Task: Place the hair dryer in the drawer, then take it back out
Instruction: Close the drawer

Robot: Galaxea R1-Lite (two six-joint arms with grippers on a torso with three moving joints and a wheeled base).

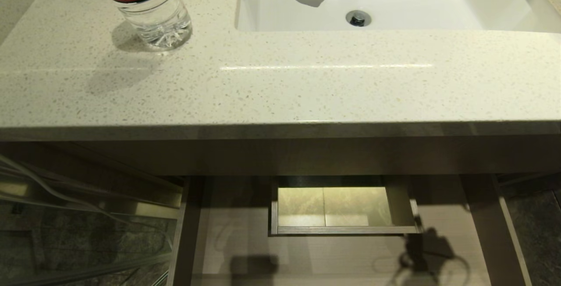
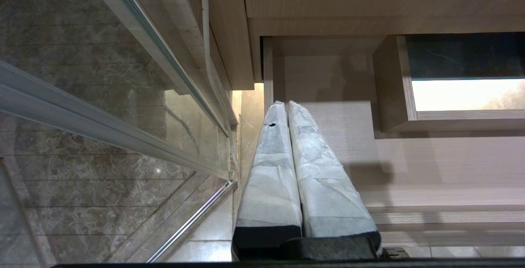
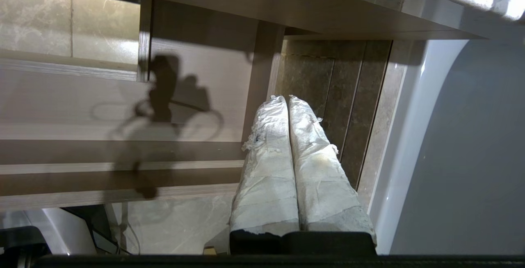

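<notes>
— White wrapping, creased and taped, covers both fingers of the right gripper [image 3: 288, 99], and they are pressed flat together with nothing between them.

— What lies just past those tips?

— The drawer [image 3: 123, 108] of pale wood-grain laminate, pulled out, its side wall right beside the fingers. A dark shadow of the arm falls across the drawer floor. On the far side of the gripper runs dark stone tile [image 3: 328, 95] and a smooth white curved surface [image 3: 414, 136].

— And the left gripper [image 2: 287, 104]?

— Also wrapped in white and closed tight, hanging over the drawer's other end, beside a glass panel in a metal frame [image 2: 102, 128] with marbled floor behind it.

— Above them?

— A speckled stone countertop [image 1: 307, 84], a white sink [image 1: 416, 5] with a metal drain [image 1: 357, 18], and a clear bottle [image 1: 151, 10] with a red label.

— The hair dryer?

— I cannot find it in any view; what shows of the drawer floor is bare.
</notes>
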